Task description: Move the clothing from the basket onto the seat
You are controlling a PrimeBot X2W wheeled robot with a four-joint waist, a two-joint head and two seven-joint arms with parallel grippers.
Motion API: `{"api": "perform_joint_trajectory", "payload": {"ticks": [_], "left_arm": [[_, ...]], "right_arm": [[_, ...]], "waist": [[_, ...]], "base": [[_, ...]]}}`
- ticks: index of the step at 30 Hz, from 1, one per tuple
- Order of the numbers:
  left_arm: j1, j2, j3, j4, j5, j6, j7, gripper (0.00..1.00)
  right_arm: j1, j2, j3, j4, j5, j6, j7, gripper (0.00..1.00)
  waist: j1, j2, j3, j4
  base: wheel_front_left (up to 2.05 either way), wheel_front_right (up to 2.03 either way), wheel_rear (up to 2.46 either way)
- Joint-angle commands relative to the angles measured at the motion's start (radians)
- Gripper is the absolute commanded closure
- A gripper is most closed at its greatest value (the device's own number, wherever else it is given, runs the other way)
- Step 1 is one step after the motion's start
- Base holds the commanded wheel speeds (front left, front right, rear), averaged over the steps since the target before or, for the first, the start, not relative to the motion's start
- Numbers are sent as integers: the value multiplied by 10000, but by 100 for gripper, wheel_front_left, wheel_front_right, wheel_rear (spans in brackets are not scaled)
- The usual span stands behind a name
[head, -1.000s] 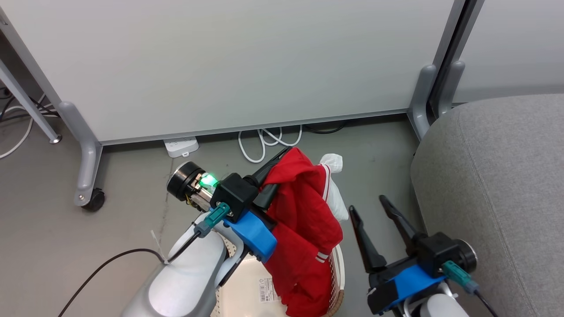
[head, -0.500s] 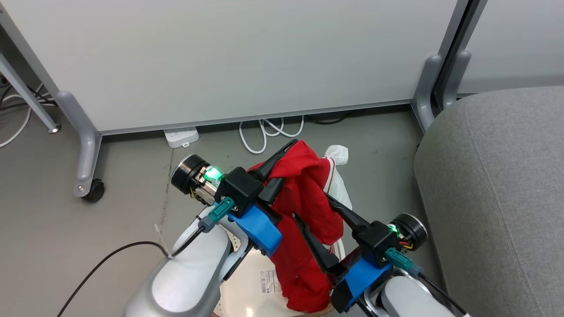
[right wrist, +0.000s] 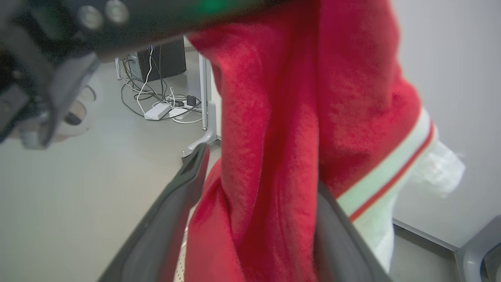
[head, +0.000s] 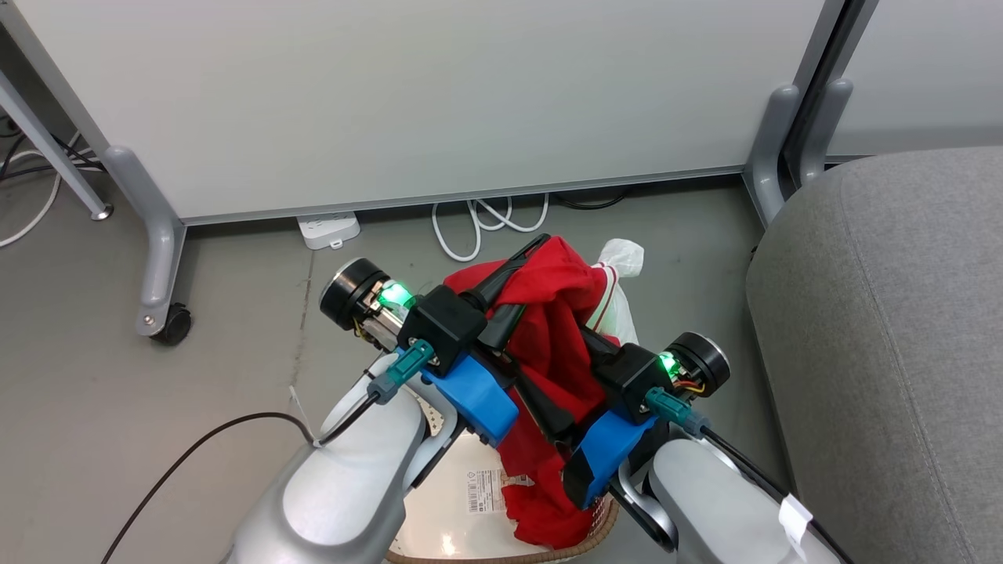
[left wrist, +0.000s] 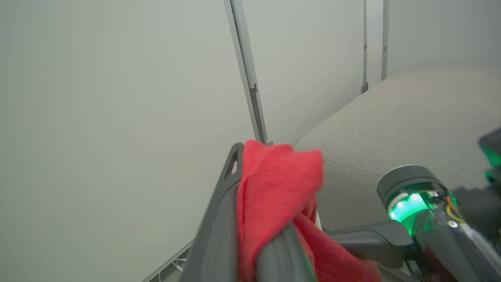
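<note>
I got even, soft light from overhead in my head view, sharp all over, with one glare spot on the cream-white plastic laundry basket (head: pixel 443 526). My right wrist view was badly blurred: the bright red soft fabric garment (right wrist: pixel 282 137) sat too close, fuzzy-edged.

Red, white-trimmed clothing (head: pixel 552 329) bunched aloft over the cream basket (head: pixel 443 513), grey seat (head: pixel 901 329) near on the right.
</note>
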Motion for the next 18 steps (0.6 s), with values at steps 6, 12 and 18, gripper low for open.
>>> {"api": "perform_joint_trajectory", "payload": {"ticks": [6,12,18], "left_arm": [[-235,-47,-93,-60,-98,10,-51,100],[-211,-68,-129,-23,-138,47,-52,100],[-187,-81,-106,-6,-156,71,-52,100]], "right_arm": [[-518,39,272,435,474,-7,-6,100],[-701,39,399,638,706,-7,-6,100],[-712,40,452,740,766,-7,-6,100]], "waist": [[-1,0,91,59],[-1,0,89,63],[-1,0,62,33]], "base": [[0,0,0],[0,0,0],[0,0,0]]}}
